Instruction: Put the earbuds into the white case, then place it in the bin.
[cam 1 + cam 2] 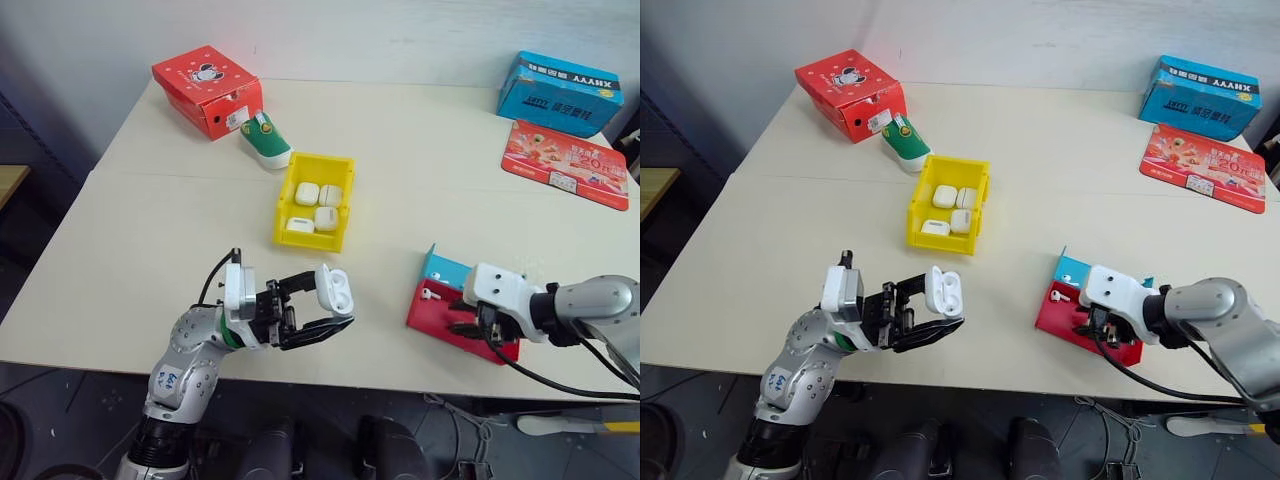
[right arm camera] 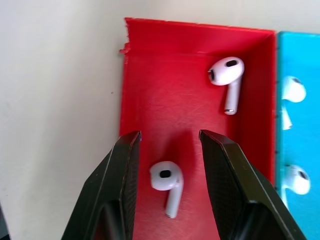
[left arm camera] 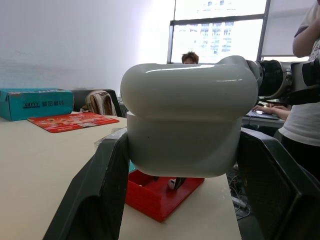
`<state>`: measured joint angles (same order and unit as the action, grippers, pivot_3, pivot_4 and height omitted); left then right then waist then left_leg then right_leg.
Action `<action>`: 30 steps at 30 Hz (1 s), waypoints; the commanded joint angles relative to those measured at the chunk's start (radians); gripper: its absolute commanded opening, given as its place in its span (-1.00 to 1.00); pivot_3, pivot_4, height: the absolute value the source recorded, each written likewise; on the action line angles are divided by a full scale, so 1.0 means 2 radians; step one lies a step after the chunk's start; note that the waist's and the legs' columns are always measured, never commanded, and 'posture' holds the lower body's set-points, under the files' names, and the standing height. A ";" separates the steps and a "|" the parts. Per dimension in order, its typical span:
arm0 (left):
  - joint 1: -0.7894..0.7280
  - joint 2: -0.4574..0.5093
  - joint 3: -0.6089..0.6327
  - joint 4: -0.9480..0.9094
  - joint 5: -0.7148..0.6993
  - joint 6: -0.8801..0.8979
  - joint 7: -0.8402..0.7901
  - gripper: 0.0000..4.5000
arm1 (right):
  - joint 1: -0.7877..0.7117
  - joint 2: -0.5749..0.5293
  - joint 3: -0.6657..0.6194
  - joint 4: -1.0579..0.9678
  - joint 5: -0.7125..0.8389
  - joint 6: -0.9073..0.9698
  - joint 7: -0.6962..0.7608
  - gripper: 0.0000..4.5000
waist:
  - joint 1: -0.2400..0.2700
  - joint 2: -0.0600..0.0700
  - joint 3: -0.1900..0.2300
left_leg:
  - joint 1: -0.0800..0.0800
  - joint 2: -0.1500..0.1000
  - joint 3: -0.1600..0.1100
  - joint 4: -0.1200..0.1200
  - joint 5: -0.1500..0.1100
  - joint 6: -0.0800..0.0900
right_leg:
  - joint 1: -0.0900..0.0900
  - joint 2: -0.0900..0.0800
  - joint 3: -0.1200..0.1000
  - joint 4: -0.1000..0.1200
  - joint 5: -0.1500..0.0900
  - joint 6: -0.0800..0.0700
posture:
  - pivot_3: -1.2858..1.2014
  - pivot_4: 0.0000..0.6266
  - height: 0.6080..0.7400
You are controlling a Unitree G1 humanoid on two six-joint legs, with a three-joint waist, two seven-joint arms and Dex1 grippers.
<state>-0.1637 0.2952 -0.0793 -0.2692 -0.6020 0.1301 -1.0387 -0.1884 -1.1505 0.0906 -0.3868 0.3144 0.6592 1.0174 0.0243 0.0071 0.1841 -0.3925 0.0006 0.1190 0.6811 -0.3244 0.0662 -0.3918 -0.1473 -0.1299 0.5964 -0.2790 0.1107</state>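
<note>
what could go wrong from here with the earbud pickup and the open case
1. The right gripper has its jaws apart around one tiny glossy white earbud lying flat in the red tray compartment; closing on it could squirt it sideways.
2. A second earbud lies close by and may get nudged.
3. The left gripper holds the small glossy white case open above the table; a slip drops it.

My two head eyes look down over the counter (image 1: 400,150) from above. Each wrist camera sits close behind its hand; both see the red tray (image 2: 165,90).
</note>
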 commanded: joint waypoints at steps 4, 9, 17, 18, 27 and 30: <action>0.000 0.007 -0.002 -0.023 -0.002 -0.004 0.001 0.24 | -0.007 -0.007 0.001 -0.010 -0.017 0.001 0.008 -0.17 | 0.000 0.000 0.000 | 0.000 0.000 0.000 0.000 0.000 0.000 | 0.000 0.000 0.000 0.000 0.000 0.000 | 0.03 -0.52 1.00; 0.003 0.015 -0.011 -0.029 -0.006 -0.004 -0.013 0.24 | -0.008 -0.015 0.007 -0.009 -0.033 -0.004 0.022 -0.17 | 0.000 0.000 0.000 | 0.000 0.000 0.000 0.000 0.000 -0.001 | 0.000 0.000 0.000 0.000 0.000 0.000 | 0.03 -0.52 1.00; 0.006 0.019 -0.009 -0.030 -0.007 -0.004 -0.013 0.24 | -0.008 -0.021 0.010 -0.006 -0.049 0.017 0.029 -0.17 | 0.000 0.000 0.000 | 0.000 0.000 0.000 0.000 -0.001 -0.001 | 0.000 0.000 0.000 0.000 0.000 0.000 | 0.03 -0.52 1.00; 0.007 0.020 -0.009 -0.030 -0.007 -0.004 -0.013 0.24 | -0.008 -0.019 0.010 -0.006 -0.050 0.020 0.028 -0.17 | 0.000 0.000 0.000 | 0.000 0.000 0.000 0.000 -0.001 -0.001 | 0.000 0.000 0.000 0.000 0.000 0.000 | 0.03 -0.52 1.00; 0.009 0.025 -0.001 -0.028 -0.011 -0.004 -0.018 0.24 | -0.012 -0.012 0.011 -0.008 -0.053 0.029 0.032 -0.17 | 0.000 0.000 0.000 | 0.000 0.000 0.000 0.000 -0.001 -0.002 | 0.000 0.000 0.000 0.000 0.000 0.000 | 0.03 -0.52 1.00; 0.007 0.029 0.004 -0.024 -0.013 -0.005 -0.022 0.24 | -0.015 -0.010 0.015 -0.006 -0.056 0.030 0.032 -0.17 | -0.001 0.000 0.000 | 0.000 0.000 0.000 0.000 -0.001 -0.002 | 0.000 0.000 0.000 0.000 0.000 0.000 | 0.03 -0.52 1.00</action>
<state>-0.1504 0.3499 -0.0854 -0.2960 -0.6052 0.1302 -1.0742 -0.2072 -1.1701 0.1169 -0.3866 0.2102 0.7204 1.0779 0.0230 0.0076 0.1843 -0.3927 0.0008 0.1188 0.6810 -0.3264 0.0619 -0.3919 -0.1471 -0.1304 0.5963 -0.2791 0.1107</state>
